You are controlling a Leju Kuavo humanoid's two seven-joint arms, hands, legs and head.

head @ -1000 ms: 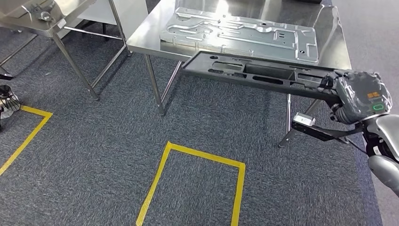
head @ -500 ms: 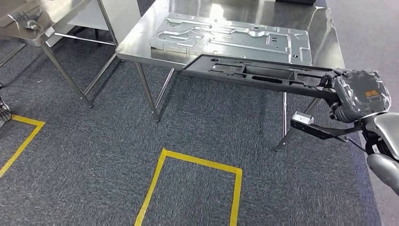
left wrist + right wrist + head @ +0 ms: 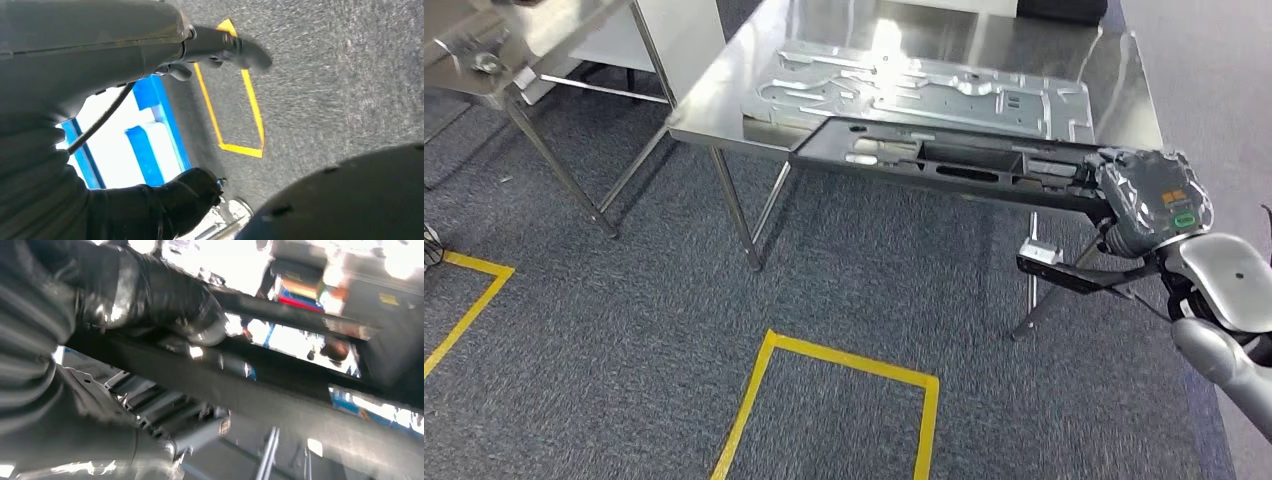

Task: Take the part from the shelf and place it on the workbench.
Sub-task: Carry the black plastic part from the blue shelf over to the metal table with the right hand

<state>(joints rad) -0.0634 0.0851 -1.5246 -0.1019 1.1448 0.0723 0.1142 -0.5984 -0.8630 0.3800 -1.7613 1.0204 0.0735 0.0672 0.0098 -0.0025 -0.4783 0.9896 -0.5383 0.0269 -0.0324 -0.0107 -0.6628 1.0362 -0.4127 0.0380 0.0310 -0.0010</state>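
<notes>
Part, a long flat black plastic frame with slotted cut-outs, hangs level over the workbench's near edge, gripped at one end by the right hand, whose glossy dark fingers wrap its rail. A pressed silver metal plate lies flat on the shiny steel top. Below is grey carpet with yellow tape. Left hand's fingers: cannot tell.

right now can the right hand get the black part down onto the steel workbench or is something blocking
Probably yes. The right hand grips the black part at one end, its far end already over the workbench edge. But a silver stamped panel covers much of the top, so it may land on that.
</notes>
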